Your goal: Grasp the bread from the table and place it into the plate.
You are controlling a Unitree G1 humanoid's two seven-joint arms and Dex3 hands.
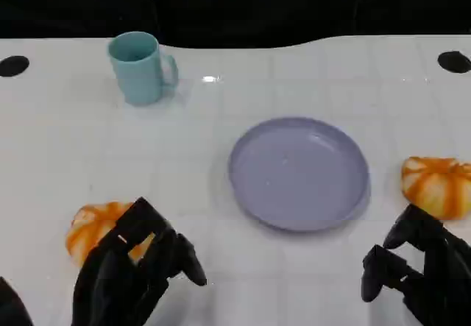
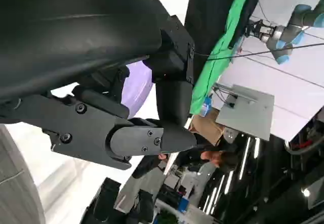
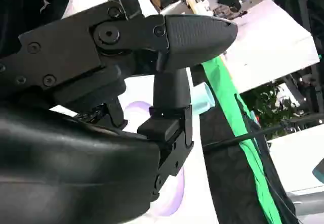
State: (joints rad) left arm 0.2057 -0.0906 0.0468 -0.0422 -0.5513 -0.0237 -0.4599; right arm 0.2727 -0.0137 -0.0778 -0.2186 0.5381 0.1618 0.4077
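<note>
Orange-striped round bread (image 1: 92, 230) at 8 o'clock of lavender round plate (image 1: 298, 173); my left hand (image 1: 136, 271) over it, nearly closed, right hand (image 1: 419, 267) empty too. I'd lower, wrap evenly.

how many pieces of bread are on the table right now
2: one bread at the near left, partly behind the left hand; another bread right of the plate, near the right hand.
</note>
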